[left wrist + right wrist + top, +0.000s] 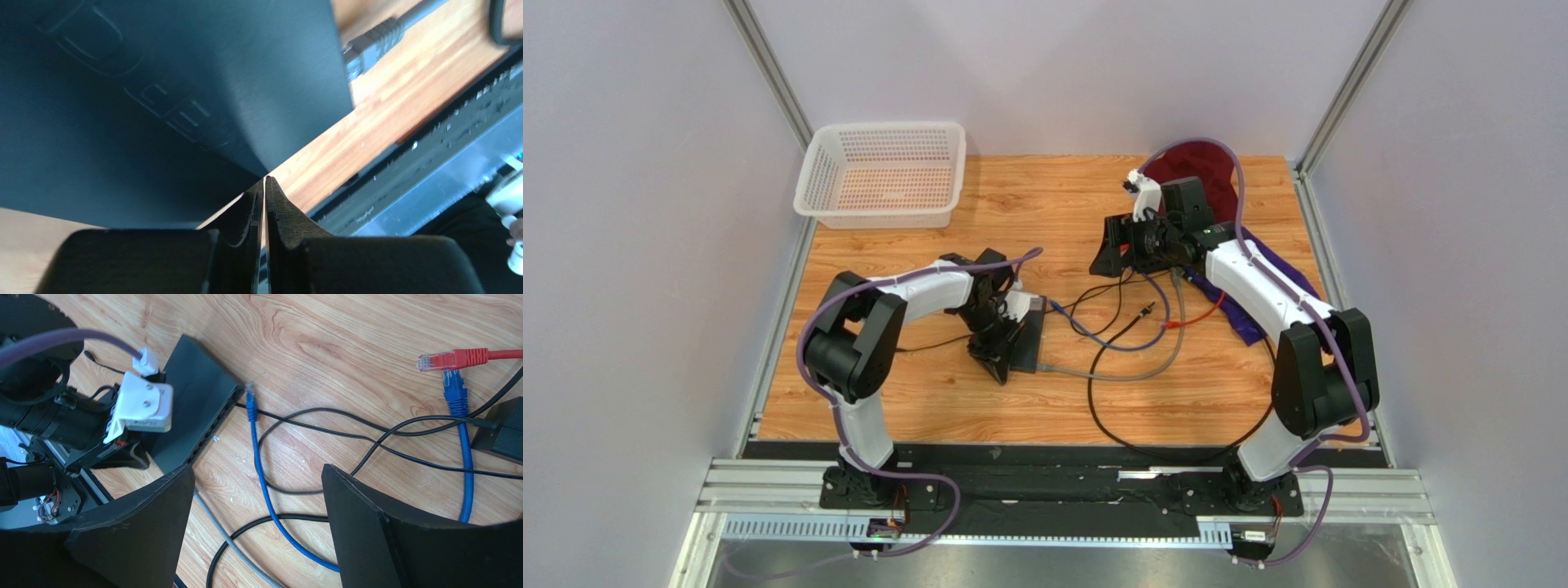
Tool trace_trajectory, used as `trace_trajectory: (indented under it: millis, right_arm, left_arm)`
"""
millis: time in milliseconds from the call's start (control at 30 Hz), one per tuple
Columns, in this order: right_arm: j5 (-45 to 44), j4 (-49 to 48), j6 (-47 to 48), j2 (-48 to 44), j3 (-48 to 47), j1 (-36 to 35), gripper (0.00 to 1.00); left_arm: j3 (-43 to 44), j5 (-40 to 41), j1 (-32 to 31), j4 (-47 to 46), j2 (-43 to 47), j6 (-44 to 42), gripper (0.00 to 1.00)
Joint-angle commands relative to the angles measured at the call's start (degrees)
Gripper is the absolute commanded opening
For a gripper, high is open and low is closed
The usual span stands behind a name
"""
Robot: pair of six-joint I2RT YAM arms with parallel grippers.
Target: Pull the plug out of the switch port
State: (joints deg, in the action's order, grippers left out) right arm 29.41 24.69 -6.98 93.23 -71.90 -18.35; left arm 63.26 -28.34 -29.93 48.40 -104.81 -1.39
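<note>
Dark grey plastic forms the flat rectangular switch box (196,398), which is seen lying on the pale wooden table (891,404) left of centre, under the left arm's wrist. The switch port row (215,425) runs along the long edge turned toward the right arm. In the left wrist view a grey ribbed plug (368,46) on a grey cable is seen meeting that edge of the box, apparently seated; which socket it occupies cannot be told. The left tool (264,187) is clenched at a corner of the box, its two black fingers (282,214) pressed together with only a sliver between them. Whether anything is pinched there cannot be told. The right tool (256,471) is released, its jaws spread wide above the table, with nothing between them but cables lying below. A blue cable's clear-tipped plug (250,404) lies just beside the port edge near one corner; whether it is inserted cannot be told. A red plug (451,358) and a second blue plug (454,386) lie together near a black power brick (500,435). A white mesh basket (882,172) is set at the far left corner.
</note>
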Motion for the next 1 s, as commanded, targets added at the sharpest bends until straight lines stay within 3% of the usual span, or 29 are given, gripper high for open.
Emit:
trace_trajectory:
  millis: [0, 133, 333, 500, 767, 967]
  right_arm:
    - [4.6, -0.3, 2.4, -0.6, 0.4, 0.2, 0.8]
    - [7.7, -1.2, 5.7, 2.6, 1.7, 0.0, 0.78]
    - [12.6, -1.3, 5.4, 6.7, -0.5, -0.9, 0.78]
    - [18.5, 3.5, 10.8, 11.3, -3.2, -5.6, 0.78]
    - [21.4, 1.6, 9.5, 16.5, -1.7, -10.0, 0.76]
    - [22.6, 2.3, 11.8, 19.1, -3.4, -10.2, 0.75]
  left_arm:
    - [7.7, 4.3, 0.1, -2.3, -2.7, -0.9, 0.14]
    - [12.7, 4.5, 1.0, -0.5, -1.6, -3.5, 0.25]
    - [12.1, 1.2, 3.6, 4.9, 6.2, -8.6, 0.42]
    - [7.4, 4.5, 6.2, -0.2, 10.5, -3.5, 0.52]
    - [8.8, 4.3, 7.9, -2.9, 5.2, -1.2, 0.59]
    - [13.3, 3.9, 8.3, -2.3, -2.3, -0.1, 0.59]
